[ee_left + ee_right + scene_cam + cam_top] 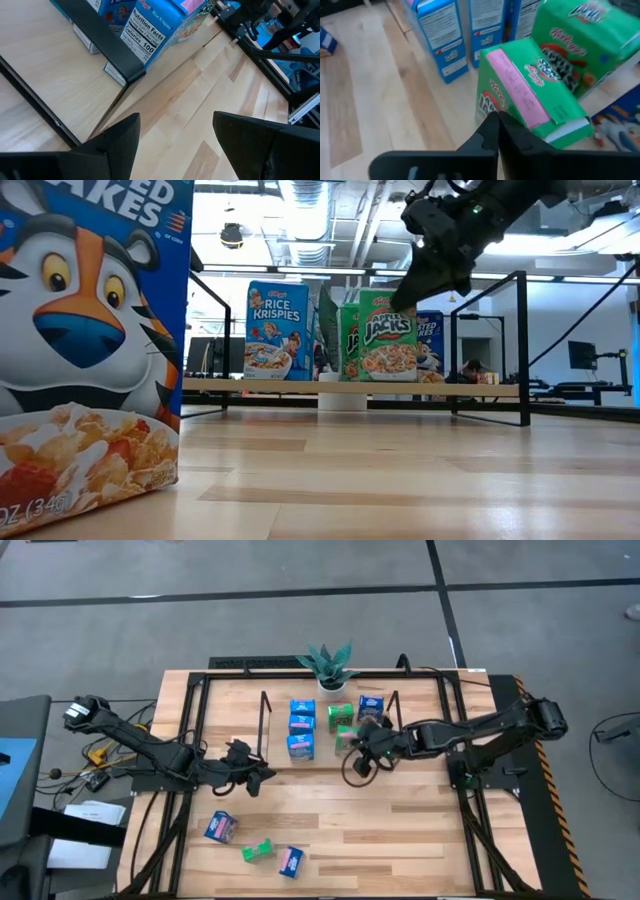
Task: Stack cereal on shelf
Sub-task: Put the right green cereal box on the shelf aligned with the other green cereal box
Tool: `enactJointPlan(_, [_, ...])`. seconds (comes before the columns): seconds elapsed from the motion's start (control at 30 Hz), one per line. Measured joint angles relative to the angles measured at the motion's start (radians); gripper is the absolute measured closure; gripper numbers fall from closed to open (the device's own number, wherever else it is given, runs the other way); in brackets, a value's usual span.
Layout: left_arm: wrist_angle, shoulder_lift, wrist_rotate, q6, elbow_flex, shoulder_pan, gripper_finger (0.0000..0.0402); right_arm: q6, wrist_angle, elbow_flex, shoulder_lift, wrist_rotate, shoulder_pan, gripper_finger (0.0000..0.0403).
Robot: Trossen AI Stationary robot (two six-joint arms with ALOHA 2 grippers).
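Placement step, we judge: right gripper, fingers pressed together, sits at the green box on the shelf, touching its top edge. Left gripper waits spread at the shelf's 7 o'clock corner. Next calls for fetching three loose boxes at the table's 7 o'clock; open room there.

Six cereal boxes stand on the shelf; three more lie on the tabletop.

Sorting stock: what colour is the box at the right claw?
Bright green box, clearest in the right wrist view.
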Motion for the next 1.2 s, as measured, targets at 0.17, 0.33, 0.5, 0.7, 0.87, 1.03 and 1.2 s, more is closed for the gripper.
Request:
enactJointPlan(0.17, [0.0, 0.0, -0.002, 0.0, 0.0, 0.0, 0.0161, -0.04, -0.019, 0.04, 0.0, -0.041, -0.023, 0.0379])
enactJointPlan(0.33, [0.0, 0.0, -0.002, 0.001, 0.0, 0.0, 0.0161, -0.066, -0.199, 0.134, 0.0, -0.094, -0.006, 0.039])
enactJointPlan(0.5, [-0.015, 0.0, -0.003, 0.001, 0.0, 0.0, 0.0161, -0.12, -0.394, 0.218, 0.009, -0.092, 0.014, 0.0391])
enactJointPlan(0.7, [-0.019, 0.0, -0.028, 0.0, 0.0, 0.0, 0.0161, -0.107, -0.439, 0.227, 0.046, -0.087, 0.031, 0.0391])
enactJointPlan(0.87, [-0.028, 0.0, -0.028, -0.001, 0.0, 0.0, 0.0161, -0.107, -0.427, 0.226, 0.126, -0.088, 0.041, 0.0391])
enactJointPlan(1.03, [-0.033, 0.0, -0.028, -0.022, 0.0, 0.0, 0.0161, -0.112, -0.424, 0.224, 0.2, -0.088, 0.038, 0.0388])
enactJointPlan(1.2, [-0.036, 0.0, -0.028, -0.025, 0.0, 0.0, 0.0161, -0.132, -0.391, 0.224, 0.227, -0.087, 0.039, 0.0387])
